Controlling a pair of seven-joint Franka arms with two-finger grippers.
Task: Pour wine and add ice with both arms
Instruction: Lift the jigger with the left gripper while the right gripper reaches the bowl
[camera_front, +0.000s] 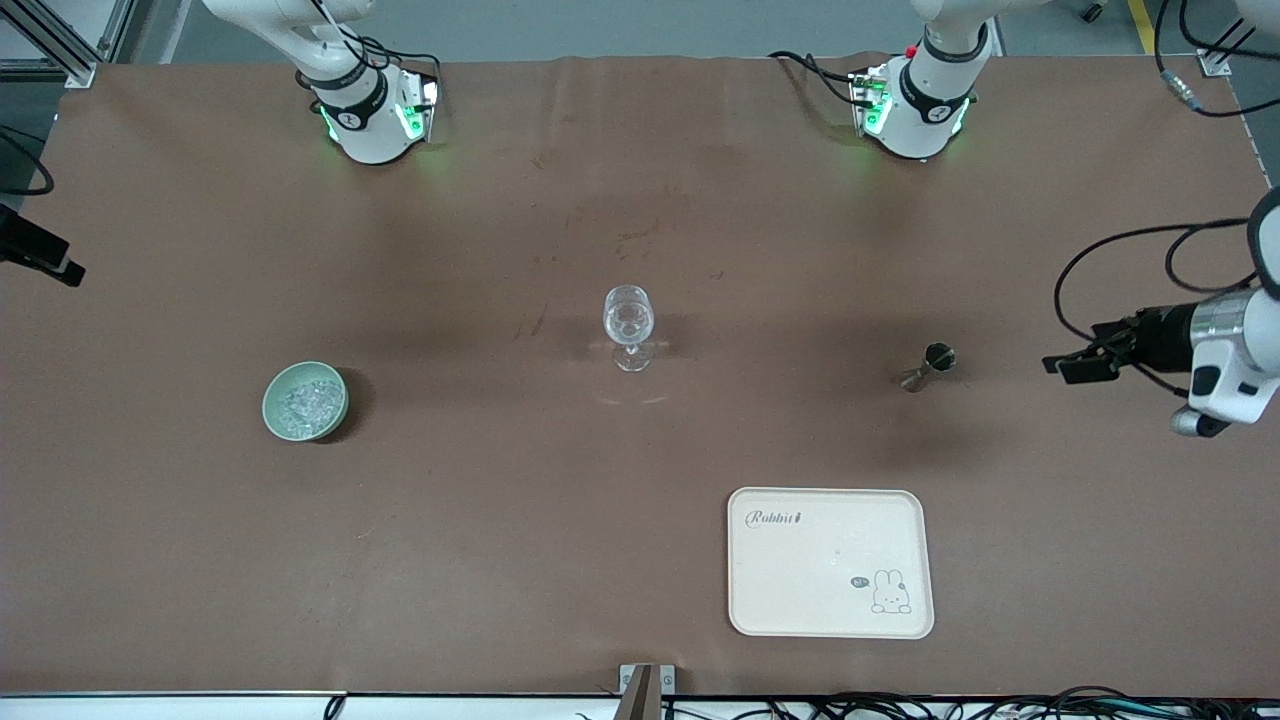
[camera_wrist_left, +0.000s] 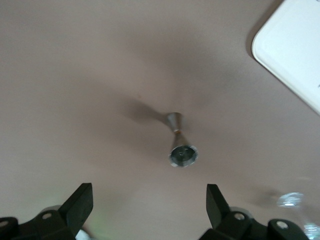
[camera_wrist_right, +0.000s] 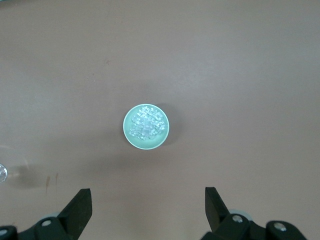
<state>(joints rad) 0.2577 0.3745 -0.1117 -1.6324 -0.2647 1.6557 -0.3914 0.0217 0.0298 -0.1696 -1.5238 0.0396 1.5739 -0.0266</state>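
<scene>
Right arm: only its base (camera_front: 372, 120), lowest links and black gripper show in the front view; the rest is cut off at the frame's top. Right tool (camera_wrist_right: 148, 207) seen at the front view's left edge and in its own wrist view, fingers spread wide, nothing between them, hanging high over the pale green bowl (camera_wrist_right: 146, 127). Only the fingertips show there.

Left arm (camera_front: 1225, 350): enters from the frame edge at its own end of the desk (camera_front: 500, 520); upper links are out of frame. Left tool (camera_wrist_left: 150, 207) spread wide and empty, aimed at the metal jigger (camera_wrist_left: 180, 142) from a short way off.

Ice (camera_front: 307, 402): heap of clear chunks in the bowl, toward the right arm's end of the desk. Single chunks hard to separate.

Jigger: stands upright on its narrow end, wider open mouth facing up. Contents cannot be made out.

Wine glass (camera_front: 628, 325): upright at mid-desk, between bowl and jigger. Liquid level not readable. Wine not discernible anywhere.

Cream rabbit-print tray (camera_front: 830, 562): nearer the front camera than the jigger.
</scene>
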